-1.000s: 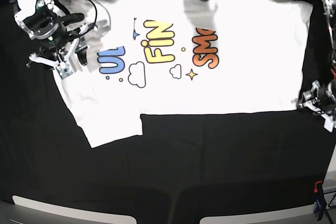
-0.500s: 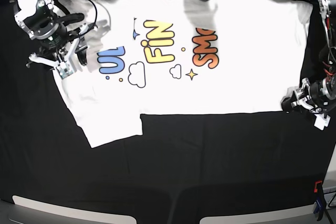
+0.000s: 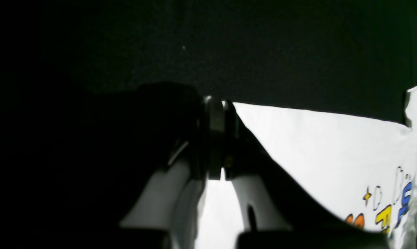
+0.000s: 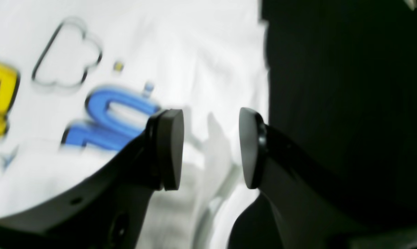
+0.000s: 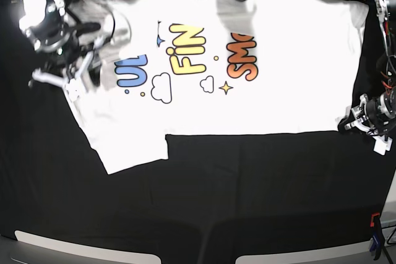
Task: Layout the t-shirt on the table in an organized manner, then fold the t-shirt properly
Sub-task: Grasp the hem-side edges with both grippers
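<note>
Your left claw [image 5: 346, 123] is pinched shut at the t-shirt [image 5: 278, 91] hem corner, cloth between its tips; right claw [image 4: 211, 148] gapes empty over the opposite sleeve; shirt's long axis spans both across the desk [image 5: 247, 202].

The left tool [image 3: 217, 138] has its jaws pressed together, with its arm reaching in low from the right edge of the base view. The right tool [image 4: 211, 148] stands with its two round pads [image 4: 170, 148] parted, its arm blurred at the far left.

white t-shirt [image 5: 278, 60] with blue, yellow, orange lettering, black table [image 5: 247, 196]
</note>
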Robot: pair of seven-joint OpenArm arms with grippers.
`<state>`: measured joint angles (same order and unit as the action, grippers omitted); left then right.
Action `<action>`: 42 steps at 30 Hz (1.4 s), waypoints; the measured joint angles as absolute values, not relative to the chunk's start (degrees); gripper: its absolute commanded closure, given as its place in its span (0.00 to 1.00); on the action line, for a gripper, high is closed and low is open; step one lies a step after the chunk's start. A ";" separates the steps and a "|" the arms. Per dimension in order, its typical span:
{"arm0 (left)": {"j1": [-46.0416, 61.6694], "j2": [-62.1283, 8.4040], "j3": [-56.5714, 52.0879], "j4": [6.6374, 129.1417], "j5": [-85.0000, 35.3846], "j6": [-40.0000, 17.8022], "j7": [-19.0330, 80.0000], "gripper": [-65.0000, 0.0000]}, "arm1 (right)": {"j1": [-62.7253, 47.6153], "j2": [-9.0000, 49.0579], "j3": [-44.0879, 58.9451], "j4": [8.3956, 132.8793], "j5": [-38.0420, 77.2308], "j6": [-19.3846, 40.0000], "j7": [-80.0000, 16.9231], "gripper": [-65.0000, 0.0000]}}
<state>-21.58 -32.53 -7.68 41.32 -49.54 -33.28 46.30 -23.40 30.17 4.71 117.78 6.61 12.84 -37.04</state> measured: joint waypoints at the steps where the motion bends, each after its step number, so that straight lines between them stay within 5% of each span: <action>1: -21.61 -32.53 -7.68 41.32 -49.60 -33.28 46.33 1.00 | -21.63 30.17 4.75 117.08 8.14 12.78 -37.04 0.61; 12: -21.63 -32.53 -7.66 41.23 -49.60 -33.26 46.33 1.00 | 2.98 25.96 4.93 89.19 14.15 13.19 -37.85 0.61; 27: -21.50 -32.56 -7.62 41.23 -49.60 -33.28 46.33 1.00 | 35.16 22.74 5.02 37.65 11.66 25.61 -38.15 0.61; 42: -21.45 -32.56 -7.62 41.23 -49.52 -33.28 46.30 1.00 | 31.44 21.26 5.39 35.24 15.18 32.56 -34.22 0.61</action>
<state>-21.45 -32.56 -7.62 41.23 -49.52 -33.28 46.30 31.44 21.26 5.39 35.24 15.18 32.56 -34.22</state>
